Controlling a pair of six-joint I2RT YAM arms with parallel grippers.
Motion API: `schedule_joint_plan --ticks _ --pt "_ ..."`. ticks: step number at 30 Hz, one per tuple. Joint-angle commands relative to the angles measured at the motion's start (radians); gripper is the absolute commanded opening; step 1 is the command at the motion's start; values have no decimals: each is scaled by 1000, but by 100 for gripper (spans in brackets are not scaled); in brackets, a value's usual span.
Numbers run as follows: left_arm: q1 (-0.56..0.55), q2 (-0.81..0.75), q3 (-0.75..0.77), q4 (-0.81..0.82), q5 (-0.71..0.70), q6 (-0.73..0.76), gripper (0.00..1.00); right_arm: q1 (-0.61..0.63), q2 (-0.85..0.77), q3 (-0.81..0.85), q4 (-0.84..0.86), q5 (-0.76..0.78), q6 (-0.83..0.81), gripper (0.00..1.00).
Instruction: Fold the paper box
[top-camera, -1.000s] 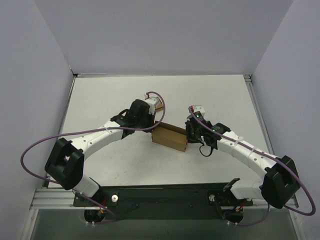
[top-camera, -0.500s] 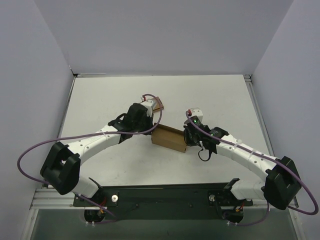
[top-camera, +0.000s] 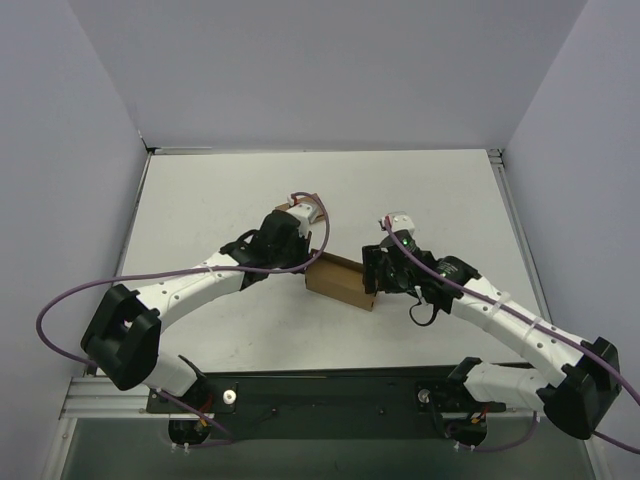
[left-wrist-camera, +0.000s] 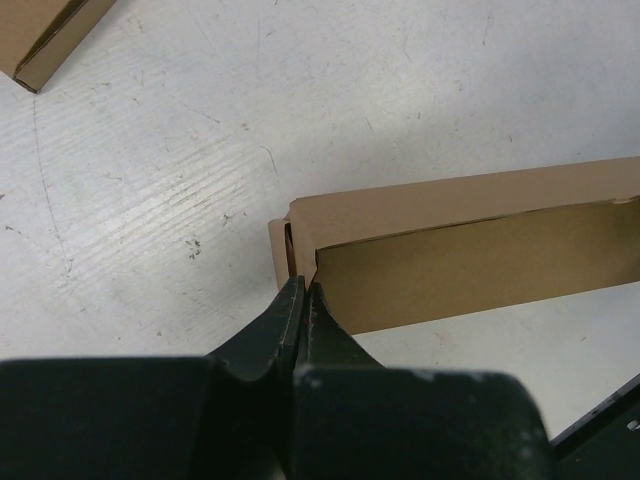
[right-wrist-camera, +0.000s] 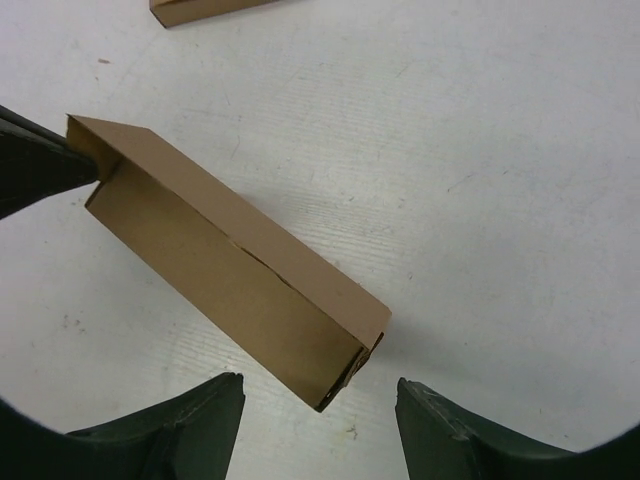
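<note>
From above, there are two arms, two pincers and two cardboard pieces on the white table. The paper box lies in the middle of the table, between the two pincers. The left gripper is at its left end and the right gripper is at its right end. The smaller flat box lies further back, partly hidden behind the left wrist.

In the left wrist view, the left gripper has its fingers pressed together, and their tips touch the end of the paper box at its folded flap. Whether a thin edge of cardboard is caught between them, I cannot tell. One corner of the smaller flat box shows at the top left, well apart.

In the right wrist view, the right gripper stands with its fingers wide apart. The near end of the paper box is between them and touches neither finger. The box's far end meets the dark tip of the left gripper.
</note>
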Motion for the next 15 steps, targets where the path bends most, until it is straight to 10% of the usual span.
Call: schedule_joint_plan --ticks 1,15 --pt "-13 2 7 -124 -34 20 0 -2 -54 57 -52 10 -10 63" --pt "-25 -3 -13 -107 -30 7 0 -35 -56 -32 241 130 14 55"
